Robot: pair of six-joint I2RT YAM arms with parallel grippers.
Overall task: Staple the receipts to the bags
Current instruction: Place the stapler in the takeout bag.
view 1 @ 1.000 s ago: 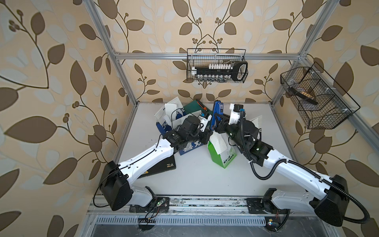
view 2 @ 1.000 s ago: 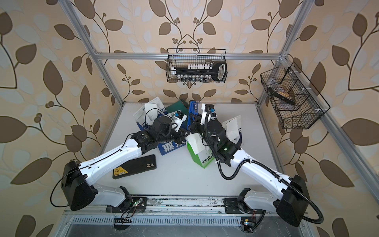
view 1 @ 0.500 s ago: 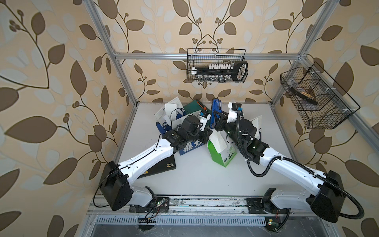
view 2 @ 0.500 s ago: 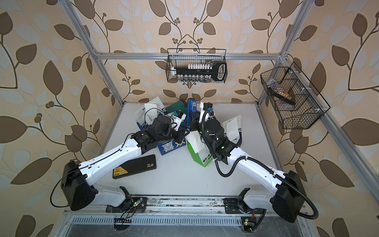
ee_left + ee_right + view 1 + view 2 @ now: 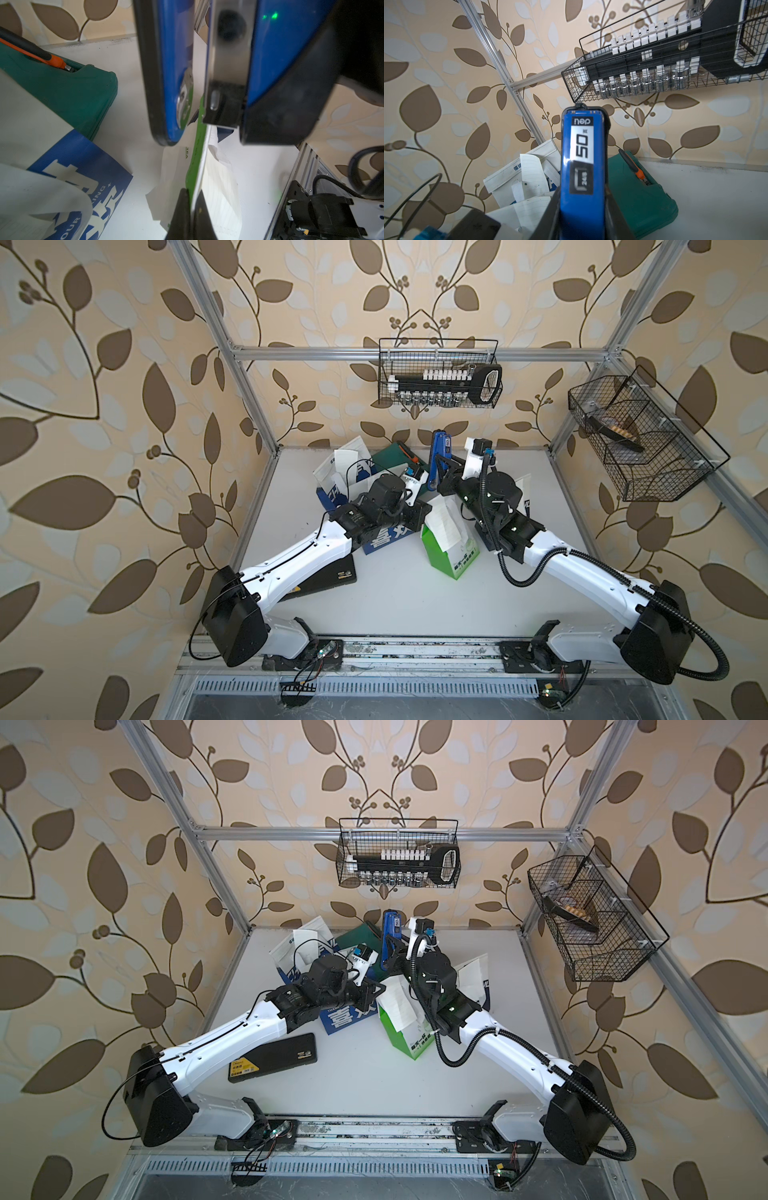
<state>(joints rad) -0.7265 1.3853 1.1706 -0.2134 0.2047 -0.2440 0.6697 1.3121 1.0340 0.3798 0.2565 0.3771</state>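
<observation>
- One green bag (image 5: 453, 560) stands near the middle of the table (image 5: 395, 605), with a receipt (image 5: 444, 522) laid against its upper face
- Shut tight, the left gripper (image 5: 191, 209) pinches the bag's top edge and the receipt together, as the left wrist view shows
- Closed partway, the right gripper (image 5: 582, 207) holds a blue stapler (image 5: 438, 456) upright above the bag, with a finger on each side of its body
- From the left wrist, the stapler's mouth stands open and the bag's green edge runs up into the gap. I judge the squeeze is not yet made, though it is too blurred to tell how deep the edge sits
- Three navy bags lie around:
  - one at the back left (image 5: 328, 470) has a second receipt (image 5: 531, 172) on it
  - one lies flat under the left arm (image 5: 386, 539)
  - one stands behind the right arm (image 5: 484, 986) with a white slip (image 5: 467, 973) against it
- No staple can be made out on any navy bag, so whether those are done cannot be told. At the least, the green bag is left to fasten
- Further out are a dark green case (image 5: 390, 460) by the back wall, a flat black box (image 5: 272, 1058) near the left arm, and two wire baskets (image 5: 438, 373) on the walls
</observation>
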